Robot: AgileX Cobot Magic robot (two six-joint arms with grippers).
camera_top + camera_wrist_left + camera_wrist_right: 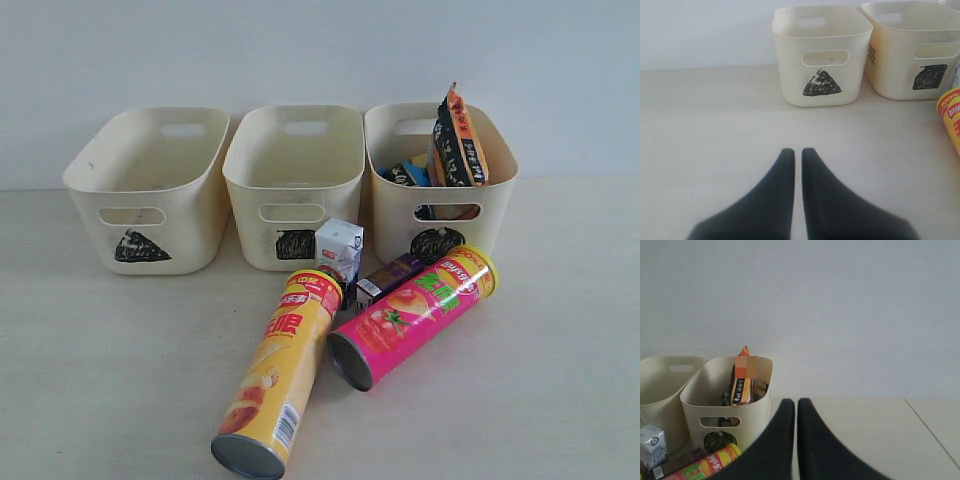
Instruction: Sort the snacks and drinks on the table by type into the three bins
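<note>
**Exterior view.** Three bins are set in a row at the back of the table (100,350): triangle bin (190,190) on the left, square bin (245,200) in the middle, circle bin (390,215) on the right.

- The yellow tube (280,375) is laid on its side in front of the square bin. Its long axis runs from the front edge up and slightly rightward, and its metal base is turned toward the viewer.
- The pink tube (415,315) is also laid flat, just beside it on the right. Its axis is slanted more steeply rightward, with the metal base at the lower left and the yellow end pointed at the circle bin.
- The purple carton (388,277) is seen lying between the tubes' far ends, roughly parallel to the pink tube.
- The white carton (338,245) is stood upright just left of it, before the gap between the square and circle bins.
- The orange bag (460,140) is stood on end in the circle bin, its top raised above the rim. The blue-black bag (405,173) is sunk lower beside it.

**Wrist views.** The left gripper (798,152) is closed on nothing over bare table before the triangle bin. The right gripper (792,402) is likewise closed and empty, near the circle bin.
</note>
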